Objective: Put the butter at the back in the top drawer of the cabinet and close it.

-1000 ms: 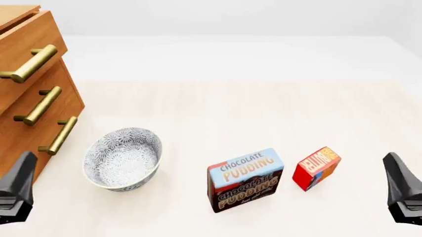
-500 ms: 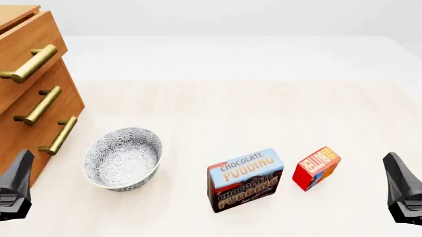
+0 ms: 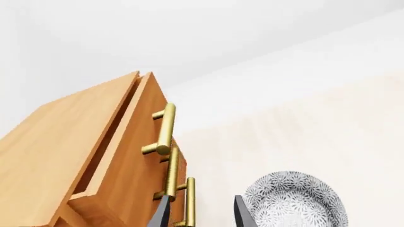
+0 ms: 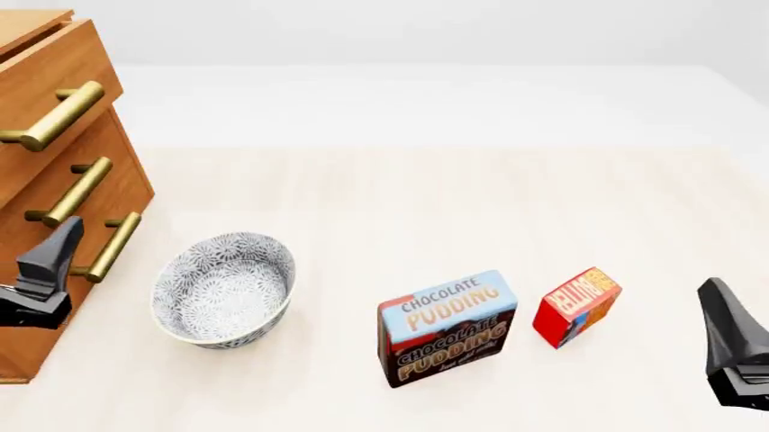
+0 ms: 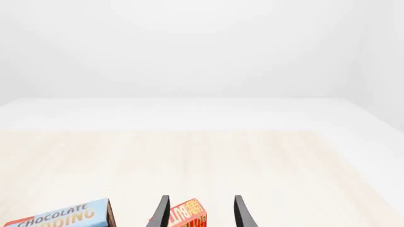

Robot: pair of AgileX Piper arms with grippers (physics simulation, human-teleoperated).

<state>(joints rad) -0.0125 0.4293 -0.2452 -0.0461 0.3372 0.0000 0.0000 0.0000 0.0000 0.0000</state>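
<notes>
Left gripper (image 4: 49,261) has risen beside the cabinet (image 4: 54,117), near the bowl (image 4: 222,288).

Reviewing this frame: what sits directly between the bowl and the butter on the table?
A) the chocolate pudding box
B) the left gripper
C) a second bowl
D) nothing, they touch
A: in the front view the chocolate pudding box stands between the patterned bowl and the small red butter, apart from both.
</notes>
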